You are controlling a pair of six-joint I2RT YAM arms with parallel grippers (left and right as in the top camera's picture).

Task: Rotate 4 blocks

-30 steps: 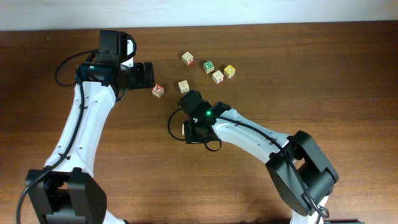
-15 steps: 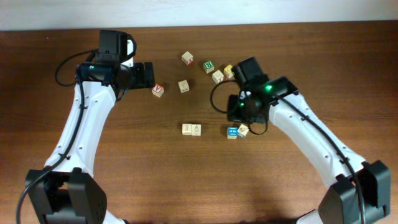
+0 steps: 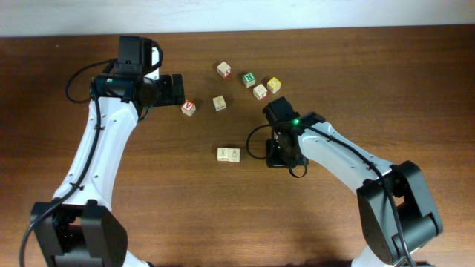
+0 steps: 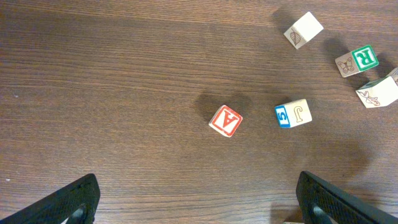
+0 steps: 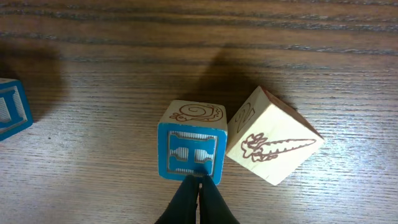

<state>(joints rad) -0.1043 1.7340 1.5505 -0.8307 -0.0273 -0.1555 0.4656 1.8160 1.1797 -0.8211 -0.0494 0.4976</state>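
Only the wrist view shows my shut right end effector (image 5: 199, 185) by the blue block (image 5: 188, 152), newly covered overhead. Left end effector (image 4: 199, 202): wide.

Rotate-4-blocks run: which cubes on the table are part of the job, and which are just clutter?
Job, likely: blue-faced cube; carrot cube; left beige cube; right beige cube, side by side.
Lying about: red A cube; green R cube; yellow cube; leaf cube; J cube; pale cube by the yellow one.

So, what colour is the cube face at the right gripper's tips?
Blue, on the cube; right wrist view.
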